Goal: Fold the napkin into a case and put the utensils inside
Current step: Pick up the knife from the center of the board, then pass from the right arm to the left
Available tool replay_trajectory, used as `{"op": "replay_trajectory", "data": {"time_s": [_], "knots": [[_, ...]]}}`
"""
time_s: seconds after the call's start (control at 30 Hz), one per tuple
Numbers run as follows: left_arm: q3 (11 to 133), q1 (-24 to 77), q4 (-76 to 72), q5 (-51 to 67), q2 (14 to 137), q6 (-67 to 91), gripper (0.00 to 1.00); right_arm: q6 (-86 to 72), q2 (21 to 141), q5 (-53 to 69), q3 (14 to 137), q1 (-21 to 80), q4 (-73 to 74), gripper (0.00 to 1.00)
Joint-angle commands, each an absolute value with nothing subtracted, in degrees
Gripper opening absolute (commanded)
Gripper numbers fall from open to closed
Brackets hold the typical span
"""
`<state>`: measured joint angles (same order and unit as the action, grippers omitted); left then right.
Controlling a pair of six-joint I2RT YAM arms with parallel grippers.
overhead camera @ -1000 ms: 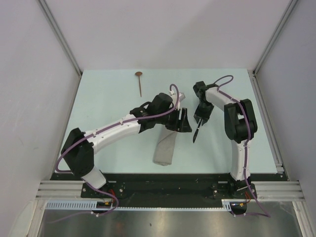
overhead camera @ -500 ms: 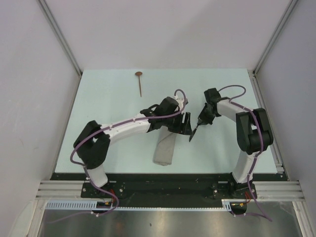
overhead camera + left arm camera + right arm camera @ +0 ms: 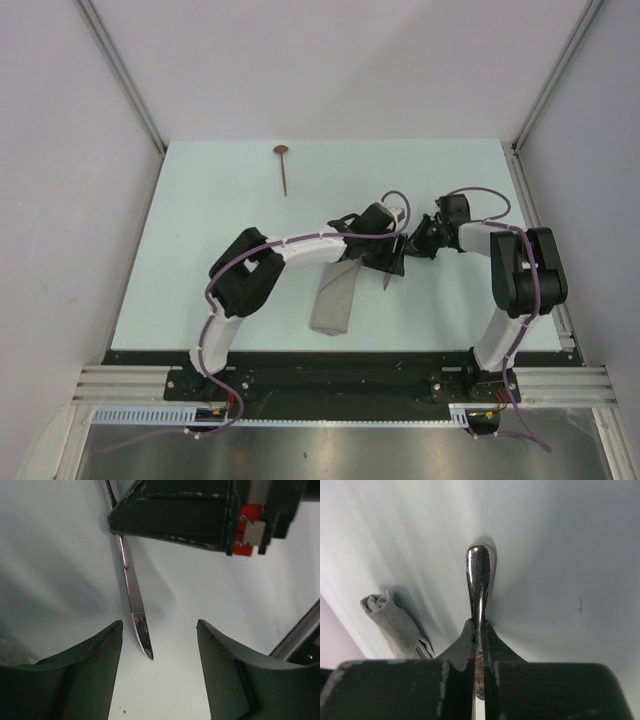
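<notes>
The slender, mirror-bright knife (image 3: 480,575) sat clamped in the right pincer (image 3: 479,630); the left pincer (image 3: 159,625) gaped empty near the soft, folded grey-beige napkin (image 3: 335,300).

The left arm (image 3: 300,246) has been drawn in: its elbow has been swung from near the table's (image 3: 220,200) left edge toward the middle. The left gripper (image 3: 392,256) has been carried rightward, so that the knife's (image 3: 131,587) tip is now framed between its parted fingers. The right arm (image 3: 520,270) has been folded back, its elbow pushed out to the right. The right gripper (image 3: 420,243) has been laid flatter. The knife clamped in it has stayed low at the table top, now closer to the left gripper.
</notes>
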<state>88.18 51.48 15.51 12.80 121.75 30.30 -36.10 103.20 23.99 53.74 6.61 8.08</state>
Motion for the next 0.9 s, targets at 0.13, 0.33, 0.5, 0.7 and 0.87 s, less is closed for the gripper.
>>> {"op": "replay_trajectory", "data": {"time_s": [0.13, 0.33, 0.5, 0.7, 0.87], "knots": [[95.18, 52.65, 19.51, 6.42, 127.44, 29.18, 0.58, -33.57, 104.33, 24.96, 50.10, 4.92, 9.14, 0.00], [97.91, 53.79, 22.50, 4.57, 131.48, 30.06, 0.36, -35.42, 103.89, 25.66, 48.69, 4.57, 8.44, 0.00], [98.70, 53.96, 24.34, 3.34, 133.94, 30.68, 0.17, -37.53, 102.57, 25.66, 48.34, 4.83, 8.52, 0.00], [99.76, 53.53, 24.27, 6.84, 131.67, 26.99, 0.00, -32.97, 98.45, 24.00, 51.58, 5.27, 14.48, 0.26], [90.02, 51.69, 15.40, 15.28, 121.30, 28.82, 0.00, -30.14, 91.50, 23.02, 52.30, 4.92, 21.18, 0.52]]}}
